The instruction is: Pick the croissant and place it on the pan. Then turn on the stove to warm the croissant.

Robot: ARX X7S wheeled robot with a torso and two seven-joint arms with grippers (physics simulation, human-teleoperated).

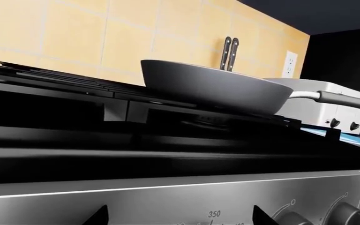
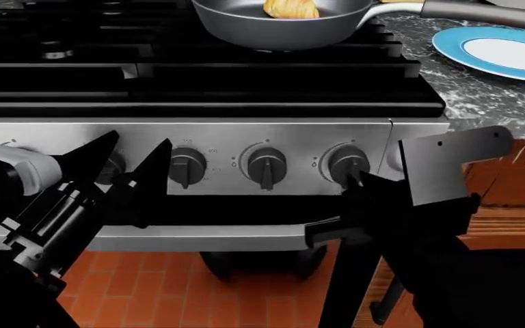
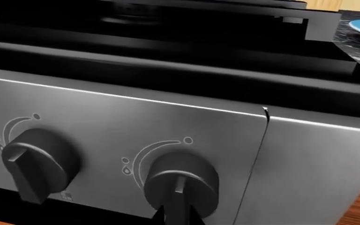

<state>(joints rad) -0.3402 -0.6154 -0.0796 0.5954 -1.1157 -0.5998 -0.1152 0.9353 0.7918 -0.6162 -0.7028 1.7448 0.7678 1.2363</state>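
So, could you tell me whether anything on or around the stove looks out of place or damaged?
Nothing stands out. The small golden-brown croissant lies inside the round dark grey frying pan, which sits level on the black gas stove. The blue-rimmed white plate lies flat on the counter, and nothing is spilled.

The pan [image 2: 281,31] sits on the black stove [image 2: 189,82], and a blue plate [image 2: 495,51] lies on the speckled counter [image 2: 477,96].

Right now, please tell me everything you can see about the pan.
The pan is round, dark grey and looks like metal, with a long dark handle pointing toward the blue-rimmed plate. It sits upright on the stove grates at a front burner. The croissant lies inside it. No gripper touches it.
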